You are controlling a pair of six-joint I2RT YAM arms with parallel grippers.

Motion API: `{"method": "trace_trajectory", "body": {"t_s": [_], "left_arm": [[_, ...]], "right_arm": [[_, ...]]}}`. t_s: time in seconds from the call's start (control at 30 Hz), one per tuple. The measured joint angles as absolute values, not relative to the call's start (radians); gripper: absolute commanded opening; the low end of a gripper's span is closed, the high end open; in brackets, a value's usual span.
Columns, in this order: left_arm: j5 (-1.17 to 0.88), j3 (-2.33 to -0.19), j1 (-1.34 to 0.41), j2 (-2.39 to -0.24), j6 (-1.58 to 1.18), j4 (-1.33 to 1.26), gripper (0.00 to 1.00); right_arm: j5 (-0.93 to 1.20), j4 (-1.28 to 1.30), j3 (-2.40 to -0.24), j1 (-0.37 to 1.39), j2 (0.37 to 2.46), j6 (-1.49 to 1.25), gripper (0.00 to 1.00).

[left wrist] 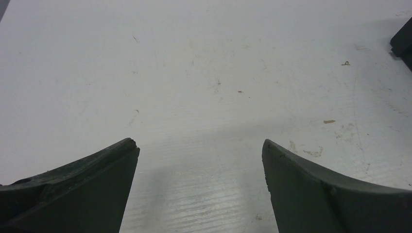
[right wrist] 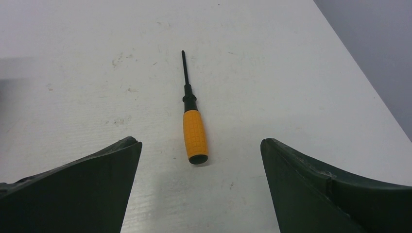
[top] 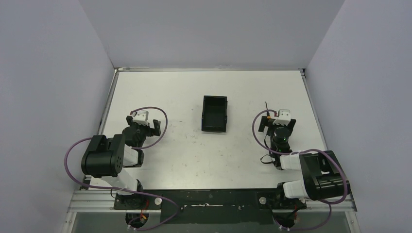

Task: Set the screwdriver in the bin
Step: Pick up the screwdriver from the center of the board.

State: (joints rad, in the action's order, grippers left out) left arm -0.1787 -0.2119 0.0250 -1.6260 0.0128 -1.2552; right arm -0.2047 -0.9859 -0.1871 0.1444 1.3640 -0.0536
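The screwdriver [right wrist: 195,136] has an orange handle and a thin dark shaft. It lies flat on the white table, shaft pointing away from me. My right gripper [right wrist: 199,141] is open, and the handle's near end lies between its fingers, untouched. From above, the screwdriver [top: 267,108] shows at my right gripper [top: 275,119]. The bin [top: 215,113] is a small black open tray at mid-table, left of the screwdriver. Its inside looks bare. My left gripper [top: 143,122] is open and empty over bare table [left wrist: 200,141], left of the bin. A corner of the bin [left wrist: 403,43] shows at the right edge.
Grey walls enclose the table on three sides. The table's right edge [right wrist: 369,87] runs close to the right of the screwdriver. Small scuffs and specks [left wrist: 329,121] mark the tabletop. Purple cables loop round both arms.
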Motion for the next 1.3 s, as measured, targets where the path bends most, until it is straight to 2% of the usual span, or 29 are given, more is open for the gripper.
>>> {"method": "trace_trajectory", "body": {"t_s": [0.13,0.53,0.83,1.3], "left_arm": [[-0.178,-0.212,0.025,-1.626,0.013,-1.255,0.97],[-0.179,-0.212,0.025,-1.626,0.013,-1.255,0.97],[-0.179,-0.212,0.025,-1.626,0.013,-1.255,0.97],[-0.179,-0.212,0.025,-1.626,0.013,-1.255,0.97]], "right_arm": [[-0.229,-0.976,-0.189,0.153,1.364,-0.059,1.0],[-0.228,-0.697,-0.361,0.158,1.241,-0.059,1.0],[-0.205,-0.376,-0.637,0.158,1.26,-0.067,1.0],[-0.202,0.207,-1.108,0.152,1.442,-0.12,1.0]]}}
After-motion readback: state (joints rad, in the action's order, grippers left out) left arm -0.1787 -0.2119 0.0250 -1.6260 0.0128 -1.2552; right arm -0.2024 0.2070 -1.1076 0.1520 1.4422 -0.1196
